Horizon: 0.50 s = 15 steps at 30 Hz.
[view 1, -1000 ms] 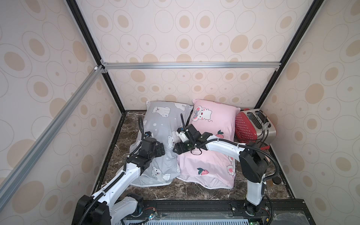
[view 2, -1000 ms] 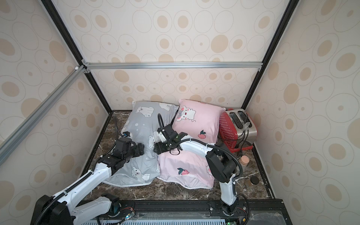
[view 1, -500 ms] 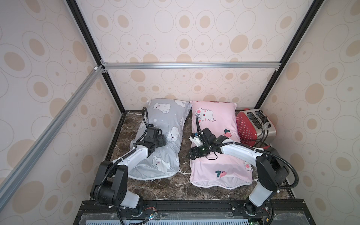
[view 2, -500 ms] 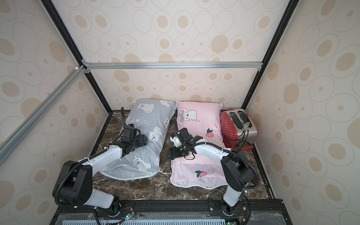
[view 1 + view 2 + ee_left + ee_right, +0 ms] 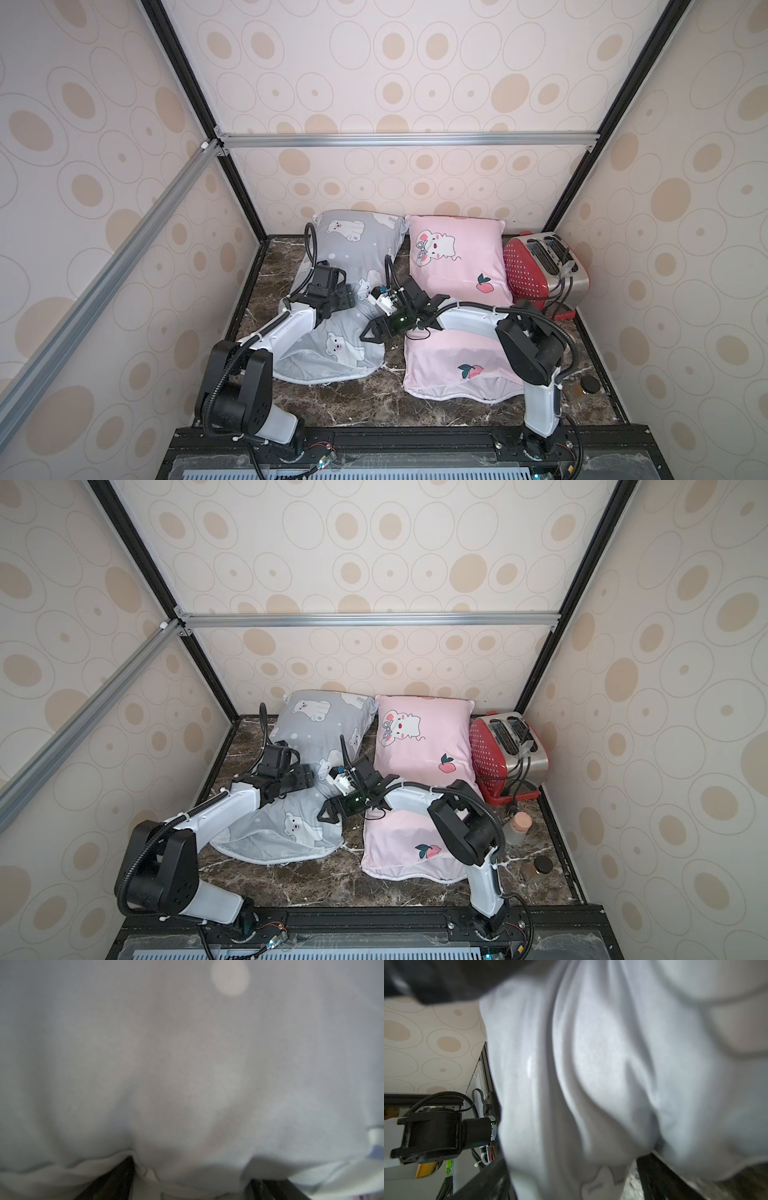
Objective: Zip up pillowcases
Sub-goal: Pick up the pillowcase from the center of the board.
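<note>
Grey pillowcase [image 5: 357,257] & pink pillowcase [image 5: 457,266] pulled apart vs 1 s ago, now side by side; near ends gape, zips prob. undone. Left gripper [image 5: 347,300] & right gripper [image 5: 370,332] spread wide at grey, nothing visibly held.
</note>
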Available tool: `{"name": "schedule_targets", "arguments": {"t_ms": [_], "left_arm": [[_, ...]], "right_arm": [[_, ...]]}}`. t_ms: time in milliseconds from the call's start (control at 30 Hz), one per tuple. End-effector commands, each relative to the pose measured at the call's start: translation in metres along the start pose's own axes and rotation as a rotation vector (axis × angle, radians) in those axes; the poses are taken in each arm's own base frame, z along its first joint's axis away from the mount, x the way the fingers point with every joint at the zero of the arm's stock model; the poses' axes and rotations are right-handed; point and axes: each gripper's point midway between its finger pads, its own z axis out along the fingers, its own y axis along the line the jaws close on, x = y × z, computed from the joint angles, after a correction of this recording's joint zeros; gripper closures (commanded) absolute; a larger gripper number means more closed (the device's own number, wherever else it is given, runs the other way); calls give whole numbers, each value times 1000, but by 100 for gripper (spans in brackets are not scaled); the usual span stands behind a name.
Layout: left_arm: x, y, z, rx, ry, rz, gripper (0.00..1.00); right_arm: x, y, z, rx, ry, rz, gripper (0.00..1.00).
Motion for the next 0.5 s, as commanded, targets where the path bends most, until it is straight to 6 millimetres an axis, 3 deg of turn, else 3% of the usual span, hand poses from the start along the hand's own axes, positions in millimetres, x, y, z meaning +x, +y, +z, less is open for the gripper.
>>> {"name": "schedule_targets", "arguments": {"t_ms": [0,233,467], "left_arm": [[-16,-6,12,19,-21,-7,17],[-22,-3,24,-21,-25,-3,16],[-18,-3,29,-24,-12,1,16]], "right_arm": [[18,12,12,-79,33,-6,6],[60,24,-3,-154,97,56,16],[63,27,-11,-165,55,94,36]]}}
